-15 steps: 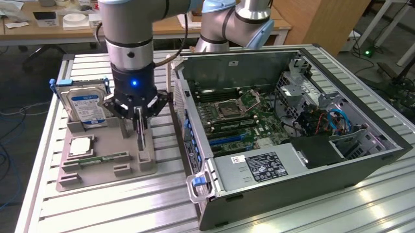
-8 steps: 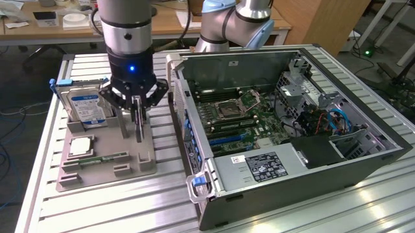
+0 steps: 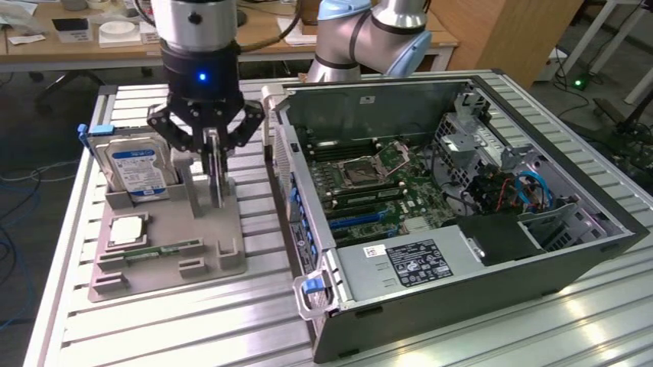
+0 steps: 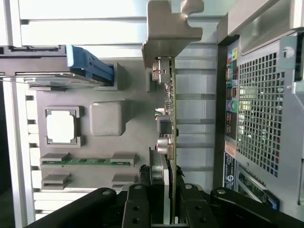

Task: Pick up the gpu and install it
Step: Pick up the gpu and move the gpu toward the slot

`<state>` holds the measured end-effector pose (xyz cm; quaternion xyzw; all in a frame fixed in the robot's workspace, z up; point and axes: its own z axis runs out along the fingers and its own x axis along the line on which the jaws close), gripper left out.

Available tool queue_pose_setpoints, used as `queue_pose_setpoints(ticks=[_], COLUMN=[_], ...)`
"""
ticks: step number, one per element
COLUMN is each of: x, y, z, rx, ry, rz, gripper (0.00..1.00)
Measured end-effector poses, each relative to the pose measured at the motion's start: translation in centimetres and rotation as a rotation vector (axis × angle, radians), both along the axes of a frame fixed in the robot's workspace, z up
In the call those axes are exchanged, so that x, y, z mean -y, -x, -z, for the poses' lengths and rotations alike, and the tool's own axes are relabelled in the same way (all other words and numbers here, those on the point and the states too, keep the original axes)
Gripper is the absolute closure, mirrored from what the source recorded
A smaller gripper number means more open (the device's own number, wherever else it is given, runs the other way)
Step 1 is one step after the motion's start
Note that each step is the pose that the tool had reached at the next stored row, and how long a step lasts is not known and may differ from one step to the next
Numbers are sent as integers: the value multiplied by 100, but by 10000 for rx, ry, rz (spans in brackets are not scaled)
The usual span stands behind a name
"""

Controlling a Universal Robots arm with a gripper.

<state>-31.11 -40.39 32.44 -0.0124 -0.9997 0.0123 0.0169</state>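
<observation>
Gripper point(image 3: 211, 157) first: clenched on the gpu point(image 3: 217, 191), pinching the thin card by its upper edge and holding it edge-on over the grey holder tray point(image 3: 153, 275) on the exterior view's left. Hard to say whether lifted clear of the slot or just seated in it. Looks risky from here: a narrow pinch on a slim board, so could swing or twist between the pads on any quick move. Could also catch the silvery end bracket point(image 4: 166, 28) on the slot wall if raised at a slant, and drag the whole tray along. Hangs just beside the hard drive point(image 3: 138, 168) too, so might clip that on a sideways drift. Then the open computer case point(image 3: 459, 283) on the exterior view's right: tall rim next to the tray, crowded motherboard point(image 3: 393, 187), blue cables point(image 3: 533, 191) further right, plenty to bump or snag. Underneath, a slotted aluminium table point(image 3: 204, 329), pale and ribbed, with glare at the near right. Beyond, on the far side, wooden desks point(image 3: 30, 46) with clutter, a wooden cabinet point(image 3: 510, 30), dark floor point(image 3: 30, 138) off to the left.
</observation>
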Motion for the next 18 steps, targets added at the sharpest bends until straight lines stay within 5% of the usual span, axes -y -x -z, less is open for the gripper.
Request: queue_pose_setpoints(ticks=[18], x=[0], y=[0], z=[-783], rx=[0], ry=[0], rz=[0], gripper=[72])
